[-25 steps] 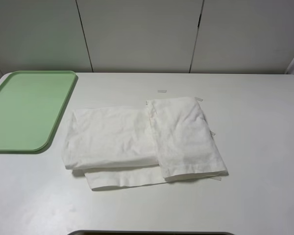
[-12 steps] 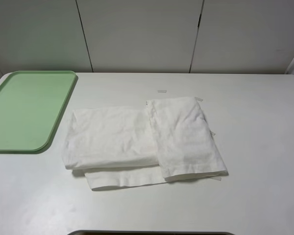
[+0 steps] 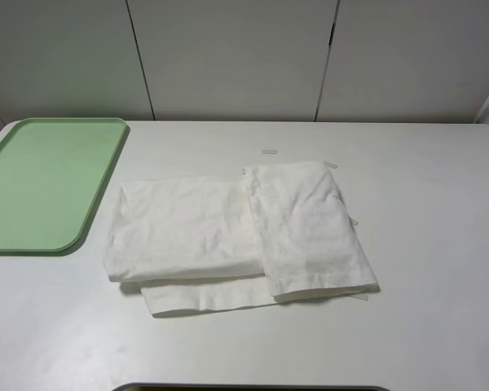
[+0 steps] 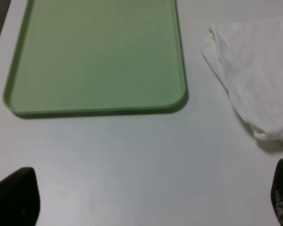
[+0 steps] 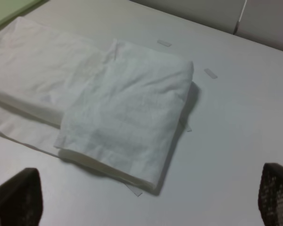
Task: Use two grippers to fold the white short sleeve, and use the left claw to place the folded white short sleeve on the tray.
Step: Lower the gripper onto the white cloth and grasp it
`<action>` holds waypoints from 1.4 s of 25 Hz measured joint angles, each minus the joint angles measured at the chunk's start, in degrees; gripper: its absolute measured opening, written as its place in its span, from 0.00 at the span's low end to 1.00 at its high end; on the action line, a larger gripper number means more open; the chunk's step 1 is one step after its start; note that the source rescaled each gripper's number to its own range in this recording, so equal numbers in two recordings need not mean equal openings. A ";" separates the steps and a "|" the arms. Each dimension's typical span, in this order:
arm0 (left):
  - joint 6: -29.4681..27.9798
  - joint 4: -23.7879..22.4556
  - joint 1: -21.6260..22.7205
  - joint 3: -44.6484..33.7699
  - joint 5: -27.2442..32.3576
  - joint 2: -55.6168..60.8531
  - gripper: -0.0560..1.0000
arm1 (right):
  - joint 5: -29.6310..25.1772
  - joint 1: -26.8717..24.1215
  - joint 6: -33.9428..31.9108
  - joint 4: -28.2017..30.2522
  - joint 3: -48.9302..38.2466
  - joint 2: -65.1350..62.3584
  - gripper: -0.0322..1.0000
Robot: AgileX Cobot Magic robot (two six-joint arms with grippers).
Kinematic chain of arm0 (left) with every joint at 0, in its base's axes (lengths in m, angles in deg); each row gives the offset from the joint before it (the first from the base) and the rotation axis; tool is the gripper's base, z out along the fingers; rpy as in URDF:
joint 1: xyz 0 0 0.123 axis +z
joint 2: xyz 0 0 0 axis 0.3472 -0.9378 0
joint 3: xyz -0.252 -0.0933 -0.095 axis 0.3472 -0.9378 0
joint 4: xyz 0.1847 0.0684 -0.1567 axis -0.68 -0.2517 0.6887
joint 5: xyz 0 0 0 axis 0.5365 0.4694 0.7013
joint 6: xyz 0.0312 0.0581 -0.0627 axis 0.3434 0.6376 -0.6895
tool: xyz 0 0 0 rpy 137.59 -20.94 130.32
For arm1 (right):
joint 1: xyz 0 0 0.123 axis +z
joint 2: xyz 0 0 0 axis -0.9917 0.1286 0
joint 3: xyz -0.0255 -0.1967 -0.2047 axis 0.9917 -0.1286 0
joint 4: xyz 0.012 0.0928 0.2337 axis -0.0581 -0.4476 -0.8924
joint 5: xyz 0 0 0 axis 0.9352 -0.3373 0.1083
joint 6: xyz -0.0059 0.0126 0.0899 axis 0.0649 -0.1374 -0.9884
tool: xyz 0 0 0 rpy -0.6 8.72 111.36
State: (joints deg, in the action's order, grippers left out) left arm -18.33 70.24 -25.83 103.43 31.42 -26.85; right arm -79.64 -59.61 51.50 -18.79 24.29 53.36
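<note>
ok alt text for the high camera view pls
A white shirt, folded into a rough rectangle with its right part doubled over on top, lies mid-table. A green tray sits at the left edge, apart from the shirt.

We've got our left end effector (image 4: 148, 197) spread wide, dark fingertips (image 4: 14, 200) far apart, gripping nothing; our right end effector (image 5: 148, 197) gapes just as wide, empty too.

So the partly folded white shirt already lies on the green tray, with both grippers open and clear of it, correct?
Wrong place. The white short sleeve lies on the table beside the tray, apart from it; the exterior high view shows this. The left gripper and right gripper are open and clear of it.
</note>
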 joint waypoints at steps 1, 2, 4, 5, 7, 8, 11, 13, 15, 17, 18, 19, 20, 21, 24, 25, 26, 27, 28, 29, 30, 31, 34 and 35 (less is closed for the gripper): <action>0.00 -0.07 0.00 0.00 -0.05 0.00 0.98 | 0.00 0.00 -0.06 0.00 0.00 0.00 1.00; 0.00 -0.38 0.00 0.00 -0.21 0.00 0.98 | 0.00 0.00 -0.07 0.00 0.00 0.00 1.00; 0.00 -0.63 0.00 0.00 -0.40 0.00 0.98 | 0.00 0.00 -0.11 0.00 0.00 0.00 1.00; 0.06 -0.82 0.00 0.00 -0.53 0.00 0.98 | 0.00 0.00 -0.11 0.00 0.00 0.00 1.00; 0.60 -1.08 0.00 0.00 -0.53 0.00 0.98 | 0.00 0.00 -0.11 0.00 0.00 0.00 1.00; 0.64 -1.08 0.00 0.00 -0.53 0.00 0.98 | 0.00 0.00 -0.11 0.00 0.00 0.00 1.00; 0.66 -1.08 0.00 0.00 -0.53 0.00 0.98 | 0.00 0.00 -0.11 0.00 0.00 0.00 1.00; 0.66 -0.87 0.00 0.00 -0.53 0.00 0.98 | 0.00 0.00 -0.11 0.00 0.00 0.00 1.00; 0.66 -0.53 0.00 0.00 -0.53 0.00 0.98 | 0.00 0.00 -0.11 -0.04 0.00 0.00 1.00; 0.71 0.45 0.00 0.00 -0.60 0.00 0.98 | 0.00 0.00 -0.11 -0.04 0.00 0.00 1.00; 1.11 2.33 0.00 0.33 -1.06 -1.07 0.98 | 0.00 0.00 -0.11 -0.04 0.00 0.00 1.00; 1.63 3.54 0.00 0.63 -2.13 -2.58 0.98 | 0.00 0.00 -0.11 -0.04 0.00 0.00 1.00; 2.03 4.24 0.00 0.86 -2.93 -3.89 0.98 | 0.00 0.00 -0.11 -0.04 0.00 0.00 1.00; 2.47 5.05 0.00 1.03 -3.86 -5.00 0.98 | 0.00 0.00 -0.11 -0.04 0.00 0.00 1.00; 4.83 8.04 0.00 1.75 -7.35 -9.30 0.98 | 0.00 0.00 -0.11 -0.04 0.00 0.00 1.00; 5.46 8.71 0.00 1.93 -8.11 -10.27 0.98 | 0.00 0.00 -0.11 -0.04 0.00 0.00 1.00; 6.76 11.54 0.00 2.53 -9.67 -12.28 0.98 | 0.00 0.00 -0.11 -0.04 0.00 0.00 1.00; 9.70 13.40 0.00 2.91 -12.97 -16.60 0.98 | 0.00 0.00 -0.11 -0.04 0.00 0.00 1.00; 11.92 15.28 0.00 3.31 -15.61 -20.02 0.98 | 0.00 0.00 -0.11 -0.04 0.00 0.00 1.00; 14.47 18.08 0.00 3.63 -18.67 -24.08 0.98 | 0.00 0.00 -0.11 -0.04 0.00 0.00 1.00; 16.24 20.27 0.00 3.67 -20.82 -27.10 0.98 | 0.00 0.00 -0.11 -0.04 0.00 0.00 1.00; 19.14 24.41 0.00 3.72 -24.22 -32.03 0.98 | 0.00 0.00 -0.11 -0.04 0.00 0.00 1.00; 29.00 38.57 0.00 3.72 -33.04 -51.34 0.93 | 0.00 0.00 -0.11 -0.04 0.00 0.00 1.00; 32.11 42.26 0.00 3.72 -34.30 -55.86 0.92 | 0.00 0.00 -0.11 -0.04 0.00 0.00 1.00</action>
State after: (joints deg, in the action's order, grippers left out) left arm 13.78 112.50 -25.83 107.15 -2.88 -82.71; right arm -79.64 -59.61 51.39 -18.83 24.29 53.36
